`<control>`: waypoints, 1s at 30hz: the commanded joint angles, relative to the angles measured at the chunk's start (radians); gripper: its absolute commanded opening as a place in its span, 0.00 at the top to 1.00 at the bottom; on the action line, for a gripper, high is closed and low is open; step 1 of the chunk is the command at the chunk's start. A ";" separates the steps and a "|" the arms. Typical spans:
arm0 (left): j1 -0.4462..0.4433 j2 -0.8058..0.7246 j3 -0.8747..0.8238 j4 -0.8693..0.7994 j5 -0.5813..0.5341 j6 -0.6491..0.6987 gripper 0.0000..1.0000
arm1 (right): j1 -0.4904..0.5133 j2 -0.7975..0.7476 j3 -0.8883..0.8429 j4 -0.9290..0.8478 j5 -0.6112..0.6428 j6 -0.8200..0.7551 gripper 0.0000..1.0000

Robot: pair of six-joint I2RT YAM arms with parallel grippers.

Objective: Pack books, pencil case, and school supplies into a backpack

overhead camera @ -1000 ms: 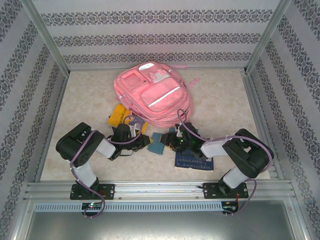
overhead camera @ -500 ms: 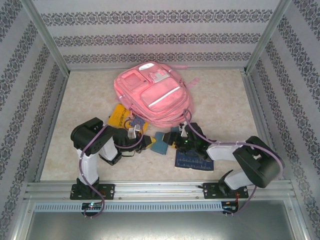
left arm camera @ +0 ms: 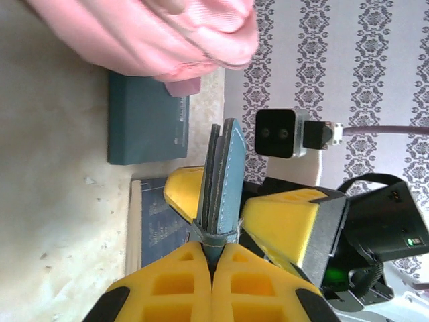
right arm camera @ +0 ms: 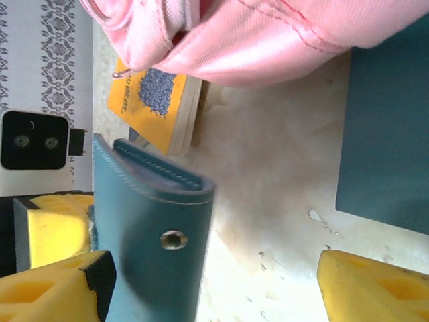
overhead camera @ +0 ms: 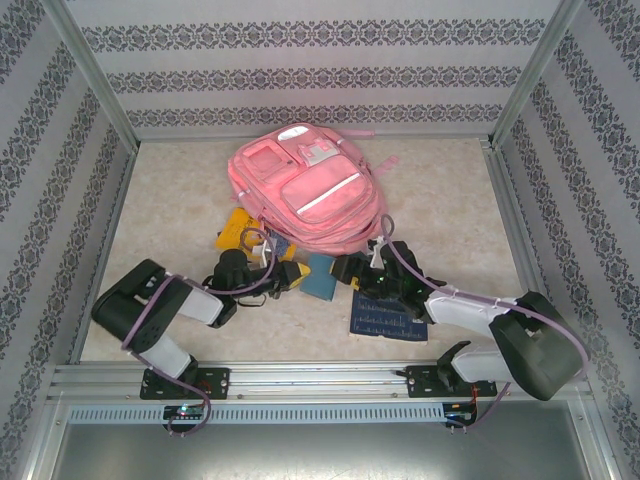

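Damask-striped walls, mottled beige tabletop

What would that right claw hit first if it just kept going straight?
The right gripper would likely reach the teal pouch first, close ahead between its open fingers.

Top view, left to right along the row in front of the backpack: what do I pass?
In order: yellow book → left hand → teal pouch → navy book.

Left tool clamps a teal pouch edge-up near the pink backpack
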 commanded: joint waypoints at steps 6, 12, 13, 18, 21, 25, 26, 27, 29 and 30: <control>-0.012 -0.116 0.039 -0.176 0.003 0.059 1.00 | 0.000 -0.030 -0.045 0.317 -0.102 0.120 0.25; -0.012 -0.084 0.042 -0.052 0.022 -0.015 1.00 | 0.019 -0.036 -0.047 0.413 -0.124 0.167 0.24; -0.012 -0.081 0.040 -0.038 0.022 -0.023 1.00 | 0.022 -0.037 -0.045 0.404 -0.121 0.166 0.24; -0.012 -0.095 0.039 -0.012 0.020 -0.044 1.00 | 0.020 -0.032 -0.079 0.392 -0.080 0.161 0.20; -0.011 -0.115 0.044 -0.040 0.022 -0.035 1.00 | 0.029 -0.021 -0.089 0.418 -0.084 0.170 0.22; -0.012 -0.139 0.051 -0.074 0.024 -0.019 1.00 | 0.055 -0.019 -0.084 0.437 -0.088 0.183 0.28; -0.013 -0.142 0.052 -0.078 0.024 -0.018 1.00 | 0.061 -0.022 -0.084 0.438 -0.085 0.185 0.30; -0.013 -0.144 0.053 -0.081 0.023 -0.017 1.00 | 0.064 -0.025 -0.085 0.442 -0.083 0.187 0.31; -0.013 -0.144 0.055 -0.083 0.025 -0.016 1.00 | 0.069 -0.031 -0.084 0.450 -0.078 0.192 0.35; -0.013 -0.144 0.054 -0.084 0.025 -0.015 1.00 | 0.073 -0.034 -0.083 0.451 -0.078 0.193 0.36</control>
